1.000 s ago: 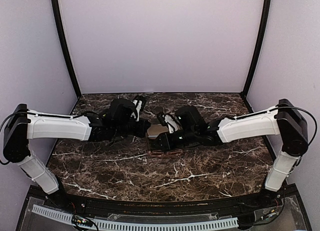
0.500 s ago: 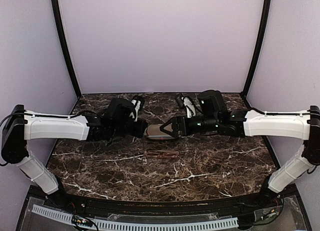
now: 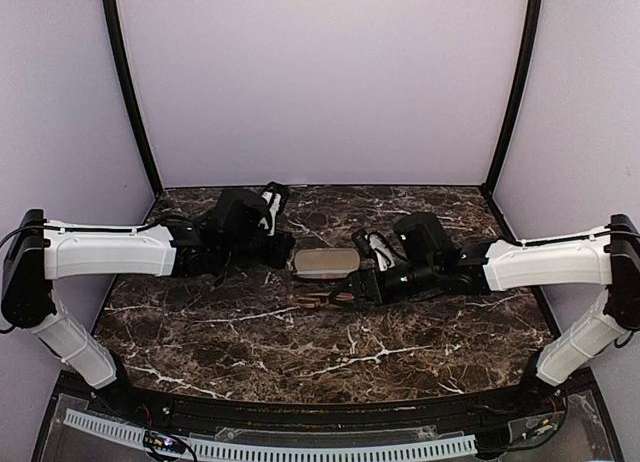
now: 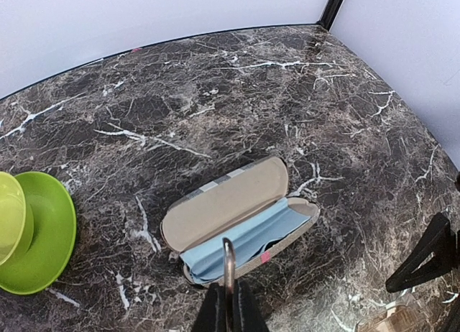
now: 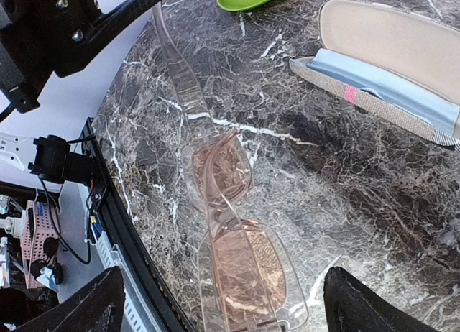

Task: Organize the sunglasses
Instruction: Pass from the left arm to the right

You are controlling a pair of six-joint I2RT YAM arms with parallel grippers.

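On the open case (image 4: 230, 203), a pink tag (image 4: 265, 256); perhaps a label

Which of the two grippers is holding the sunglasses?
The left gripper: it is shut on a temple of the sunglasses, while the right gripper hangs open above them.

No legible text or labels anywhere.

Bright, even light fills the wrist pictures; the top picture is dim. Shadows on the dark worktop (image 3: 250, 342) are soft and faint. The sunglasses (image 5: 241, 264) look sharp up close. The wrist pictures bend a little at the edges.
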